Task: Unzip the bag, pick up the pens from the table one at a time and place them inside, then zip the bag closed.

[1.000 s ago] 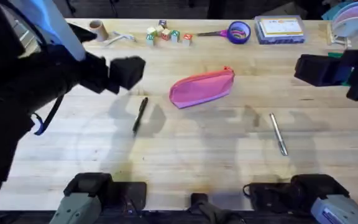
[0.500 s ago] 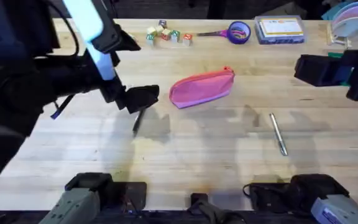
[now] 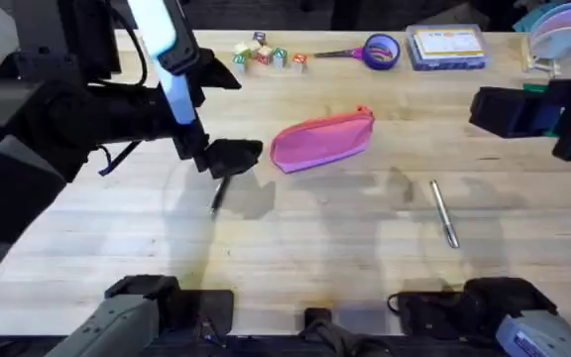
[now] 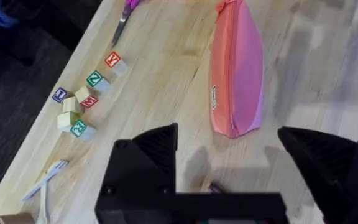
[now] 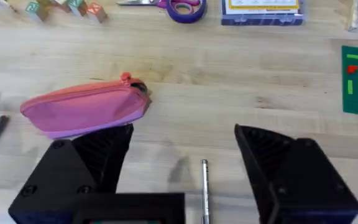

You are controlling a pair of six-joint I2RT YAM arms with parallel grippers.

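1. We see the pink bag (image 3: pixel 322 140) lying on the table (image 3: pixel 315 248), near the middle and a bit toward the far edge. Its zipper is shut, with the pull at its right end.
2. The black pen (image 3: pixel 219 191) lies on the table to the left of the bag, apart from it. The top end of this pen is under our left gripper (image 3: pixel 234 157).
3. The silver pen (image 3: pixel 444 212) lies to the right of the middle, well apart from the bag and nearer the front edge.
4. Our left gripper hangs just beside the left end of the bag, over the far end of the black pen. In the left wrist view its two fingers (image 4: pixel 157 149) stand wide apart and hold nothing, and the bag (image 4: pixel 236 74) lies past them.
5. Our right gripper (image 5: pixel 182 165) is spread wide too, with nothing between its fingers. In the right wrist view the silver pen (image 5: pixel 205 190) shows in the gap, and the bag (image 5: pixel 86 109) lies farther off.
6. Along the far edge of the table we see small letter blocks (image 3: pixel 266 55), purple scissors (image 3: pixel 370 51) and a clear box (image 3: pixel 446 47).
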